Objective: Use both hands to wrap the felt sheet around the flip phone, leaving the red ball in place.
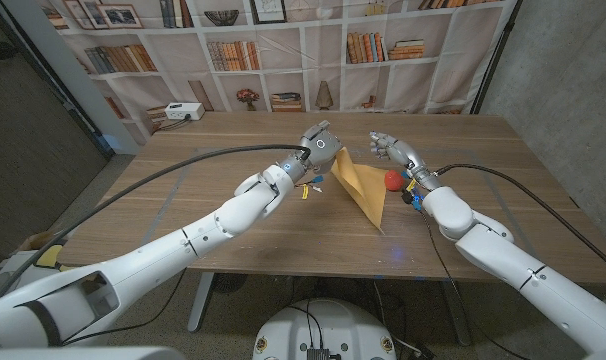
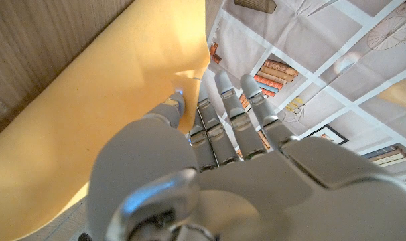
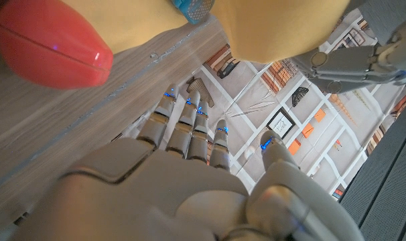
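Bookshelf backdrop point(image 1: 283, 40) behind a wooden table point(image 1: 183, 210). Felt sheet point(image 1: 363, 185), tan-yellow, near table centre: one edge raised at the left hand point(image 1: 318, 143), the rest sloping down to the table toward the near side. Left hand grasps the sheet's upper edge; in the left wrist view the thumb point(image 2: 173, 107) presses on the felt point(image 2: 89, 134), other fingers extended alongside. Flip phone not visible; cannot tell if it lies under the sheet. Red ball point(image 1: 394, 179) on the table just beside the sheet's right edge, near the right arm's wrist. Right hand point(image 1: 386, 146) raised above the table beyond the ball, fingers loosely curled and apart, holding nothing. Small blue object point(image 1: 419, 200) beside the right wrist.
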Controlling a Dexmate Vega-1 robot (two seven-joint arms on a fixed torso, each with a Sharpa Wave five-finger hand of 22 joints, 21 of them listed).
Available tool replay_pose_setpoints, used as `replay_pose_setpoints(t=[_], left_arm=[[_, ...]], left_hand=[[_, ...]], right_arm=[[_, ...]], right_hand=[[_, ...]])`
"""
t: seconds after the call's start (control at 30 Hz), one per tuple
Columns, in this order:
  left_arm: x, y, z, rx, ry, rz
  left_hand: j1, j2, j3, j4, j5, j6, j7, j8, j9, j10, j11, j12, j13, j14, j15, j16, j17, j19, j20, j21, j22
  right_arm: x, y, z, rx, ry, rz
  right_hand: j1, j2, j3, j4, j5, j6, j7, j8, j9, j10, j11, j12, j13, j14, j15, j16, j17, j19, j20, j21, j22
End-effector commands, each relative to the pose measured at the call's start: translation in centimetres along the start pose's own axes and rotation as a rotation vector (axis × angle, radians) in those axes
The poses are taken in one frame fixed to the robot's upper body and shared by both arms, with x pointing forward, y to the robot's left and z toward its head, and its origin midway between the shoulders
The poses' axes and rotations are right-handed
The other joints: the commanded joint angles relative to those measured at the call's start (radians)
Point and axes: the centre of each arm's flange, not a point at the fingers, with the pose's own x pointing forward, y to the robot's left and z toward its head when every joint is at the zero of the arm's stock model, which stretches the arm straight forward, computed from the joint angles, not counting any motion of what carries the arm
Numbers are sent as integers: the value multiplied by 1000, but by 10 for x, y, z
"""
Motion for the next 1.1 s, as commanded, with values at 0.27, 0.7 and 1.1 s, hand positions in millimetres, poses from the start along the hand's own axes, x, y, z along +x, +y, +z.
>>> replay_pose_setpoints(t=[0.27, 0.7, 1.1], left_arm=[[53, -12, 16, -22, -110, 21], [87, -28, 25, -67, -147, 7], [94, -37, 27, -104, -166, -40]], left_hand=[[7, -11, 19, -7, 11, 73, -66, -6, -10, 26, -10, 7, 11, 17, -155, 0, 3, 11, -12, 10, 0], [13, -13, 10, -23, 6, 80, -58, -17, -24, 42, -10, 9, 18, 35, -155, 7, 11, 21, -20, 21, 0], [12, -15, 4, -35, -5, 77, -53, -30, -32, 38, -7, -6, 9, 30, -150, -2, 10, 25, -21, 33, 0]], right_arm=[[-23, -2, 43, -55, -199, -35], [-31, -15, 45, -136, -140, -89], [-17, -17, 37, -187, 50, 26]], right_hand=[[71, 9, 40, -48, 11, 25, -1, 0, 3, 11, -4, -3, 3, 52, -39, 4, -1, 40, -23, 8, 1], [118, 15, 67, -55, -12, 126, 20, 13, 3, 174, -1, 24, 1, 383, -41, 92, 1, 344, -76, 118, 10], [125, 18, 88, -51, -15, 379, 80, 49, 7, 233, 21, -11, 0, 225, 20, -38, 4, 262, -38, 73, 2]])
